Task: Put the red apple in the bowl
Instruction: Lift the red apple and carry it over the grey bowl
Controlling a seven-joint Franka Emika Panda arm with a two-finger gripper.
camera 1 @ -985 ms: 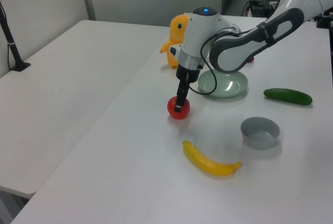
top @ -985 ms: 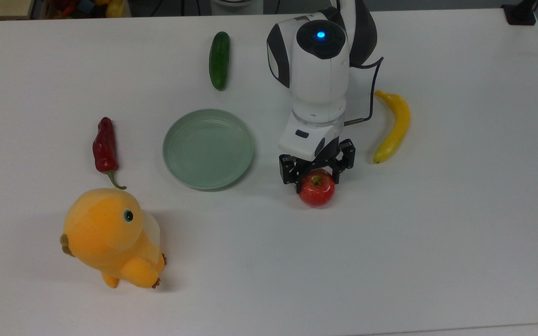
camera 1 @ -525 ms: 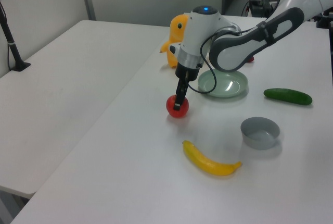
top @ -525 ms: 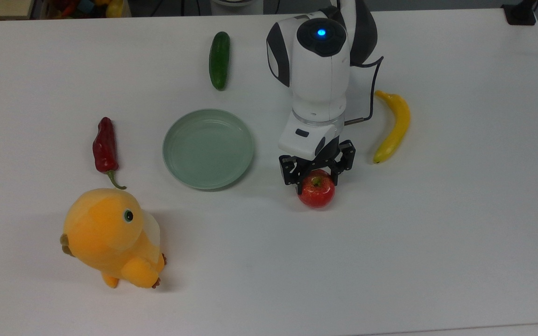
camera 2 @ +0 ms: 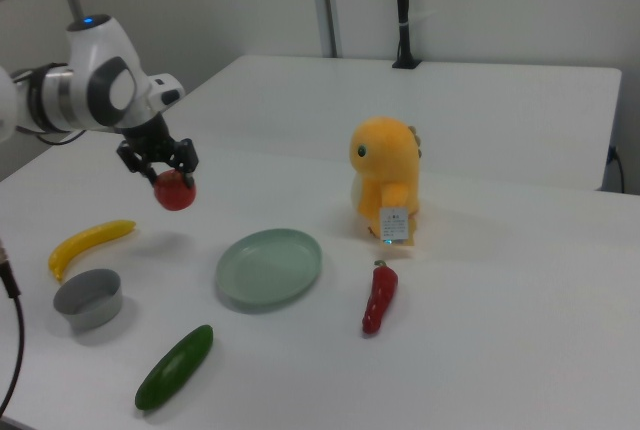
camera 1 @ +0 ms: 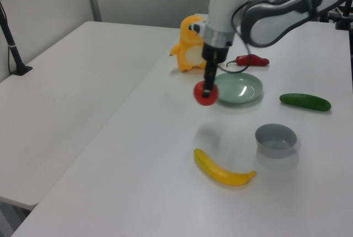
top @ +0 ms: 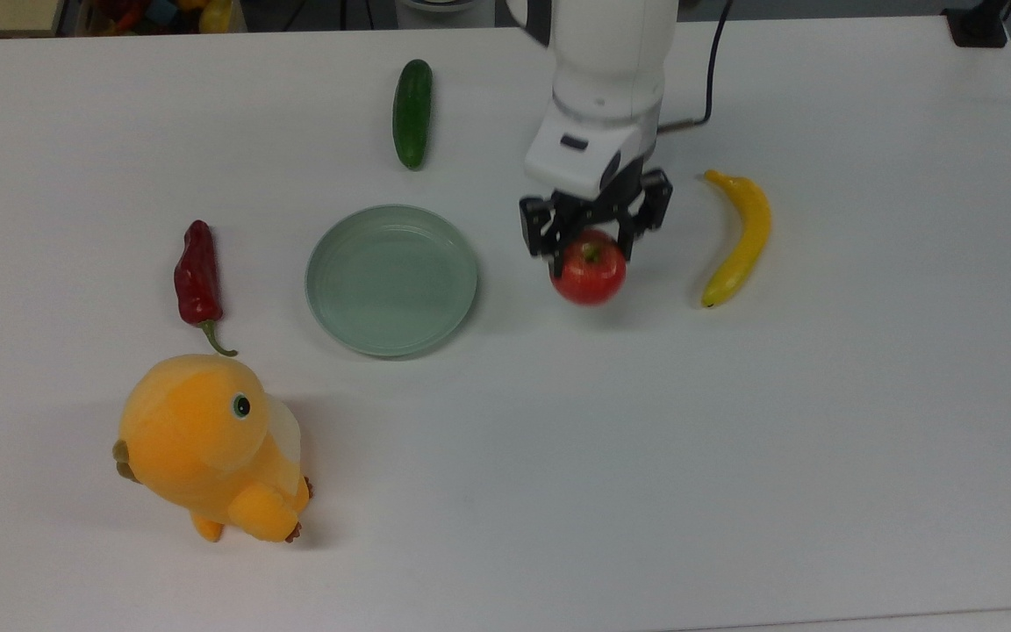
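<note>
The red apple (top: 589,274) hangs clear of the table, and my gripper (top: 591,247) is shut on its upper half from above. In the left view the apple (camera 1: 205,95) floats in front of the green plate, with its shadow on the table below it. The right view shows the apple (camera 2: 175,191) under the gripper (camera 2: 160,172), above the banana's far end. The small grey bowl (camera 1: 276,140) stands empty to the left view's lower right of the apple, near the banana. It also appears at the right view's lower left (camera 2: 88,297).
A pale green plate (top: 391,279) lies on the top view's left of the apple. A banana (top: 738,237) lies to its right, and a cucumber (top: 412,112) lies further up. A dark red chili (top: 197,274) and an orange plush toy (top: 211,443) sit at the far left.
The apple has left the table and risen in the shut gripper. Arm and apple have moved toward the top view's upper edge, and to the right in the left view.
</note>
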